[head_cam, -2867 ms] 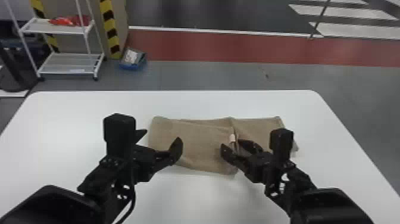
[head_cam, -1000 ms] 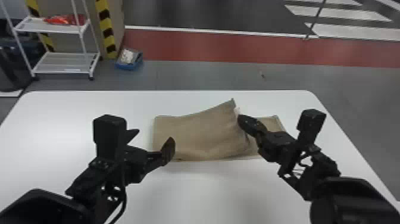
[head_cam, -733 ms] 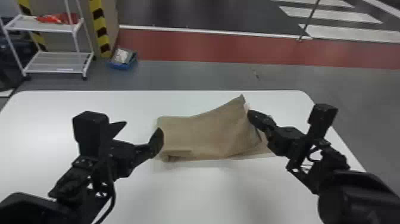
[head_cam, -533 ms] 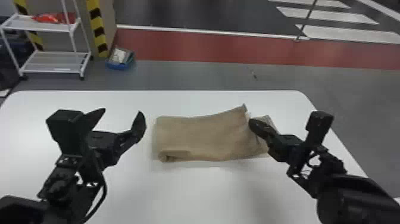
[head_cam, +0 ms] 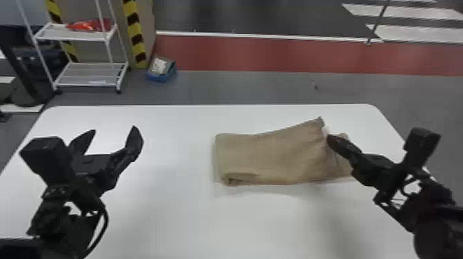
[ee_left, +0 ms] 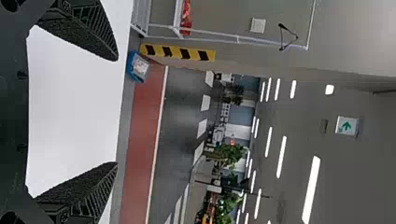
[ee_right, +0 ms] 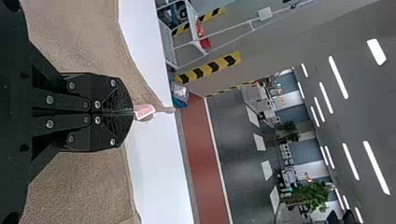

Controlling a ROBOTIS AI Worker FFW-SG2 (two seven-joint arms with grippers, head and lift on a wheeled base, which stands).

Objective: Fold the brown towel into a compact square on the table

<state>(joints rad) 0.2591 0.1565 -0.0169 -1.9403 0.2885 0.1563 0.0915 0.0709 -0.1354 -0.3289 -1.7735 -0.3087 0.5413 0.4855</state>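
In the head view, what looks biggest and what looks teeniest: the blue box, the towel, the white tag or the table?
Largest to smallest, as they look there:
1. table
2. towel
3. blue box, back on the floor
4. white tag, at the towel's edge

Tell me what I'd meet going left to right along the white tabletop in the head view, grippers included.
The black left gripper with its flat fingers apart, the folded brown cloth towel, the black right gripper pinching the towel near its right end.
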